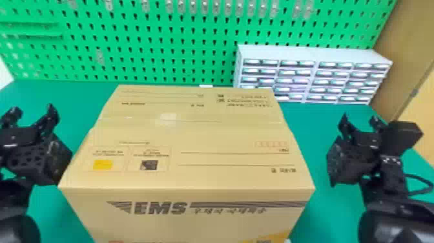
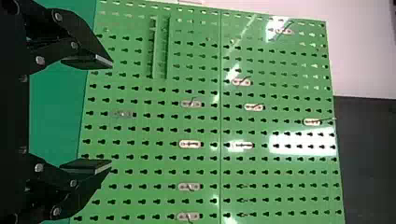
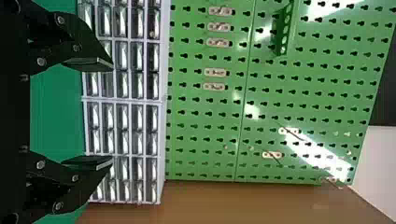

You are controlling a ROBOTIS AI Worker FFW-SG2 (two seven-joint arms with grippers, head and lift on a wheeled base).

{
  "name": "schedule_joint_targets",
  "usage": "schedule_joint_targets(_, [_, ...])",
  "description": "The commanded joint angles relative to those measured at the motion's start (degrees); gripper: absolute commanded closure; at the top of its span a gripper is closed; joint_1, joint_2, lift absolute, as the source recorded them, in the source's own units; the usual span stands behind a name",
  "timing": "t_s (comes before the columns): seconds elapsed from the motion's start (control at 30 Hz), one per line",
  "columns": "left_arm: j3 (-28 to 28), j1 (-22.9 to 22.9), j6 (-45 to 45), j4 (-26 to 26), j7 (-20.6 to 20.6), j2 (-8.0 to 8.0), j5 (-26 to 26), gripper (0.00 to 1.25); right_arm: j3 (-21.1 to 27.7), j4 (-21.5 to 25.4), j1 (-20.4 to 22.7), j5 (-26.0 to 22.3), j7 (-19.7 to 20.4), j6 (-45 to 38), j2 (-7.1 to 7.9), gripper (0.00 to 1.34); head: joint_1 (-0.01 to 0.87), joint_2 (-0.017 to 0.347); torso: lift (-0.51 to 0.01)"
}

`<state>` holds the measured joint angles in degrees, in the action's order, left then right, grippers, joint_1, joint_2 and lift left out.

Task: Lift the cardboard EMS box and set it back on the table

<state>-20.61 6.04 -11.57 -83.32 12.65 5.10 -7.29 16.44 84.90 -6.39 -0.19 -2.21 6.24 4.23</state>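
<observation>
Since the box (image 1: pixel 193 135) sits between left claw (image 1: pixel 31 110) and right claw (image 1: pixel 359 119), both having fingers apart, each should probably press inward.

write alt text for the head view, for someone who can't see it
A closed cardboard EMS box sits on a green table between two black robot arms, the left claw and right claw both open and off the box. Behind stand a green pegboard and, toward the right, a white cabinet of small drawers.
</observation>
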Motion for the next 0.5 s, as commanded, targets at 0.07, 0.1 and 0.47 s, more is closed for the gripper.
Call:
schedule_joint_targets(0.07, [0.14, 0.11, -0.2, 0.0, 0.0, 0.0, 0.0, 0.49, 0.17, 0.09, -0.02, 0.02, -0.08, 0.0, -0.19, 0.54, 0.678, -0.014, -0.092])
schedule_joint_targets(0.1, [0.14, 0.2, -0.2, 0.0, 0.0, 0.0, 0.0, 0.49, 0.17, 0.18, -0.02, 0.11, -0.08, 0.0, -0.19, 0.54, 0.678, -0.014, -0.092])
schedule_joint_targets(0.47, [0.22, 0.2, -0.29, 0.0, 0.0, 0.0, 0.09, 0.49, 0.26, 0.27, -0.11, 0.28, 0.01, 0.0, -0.28, 0.54, 0.678, -0.014, -0.092])
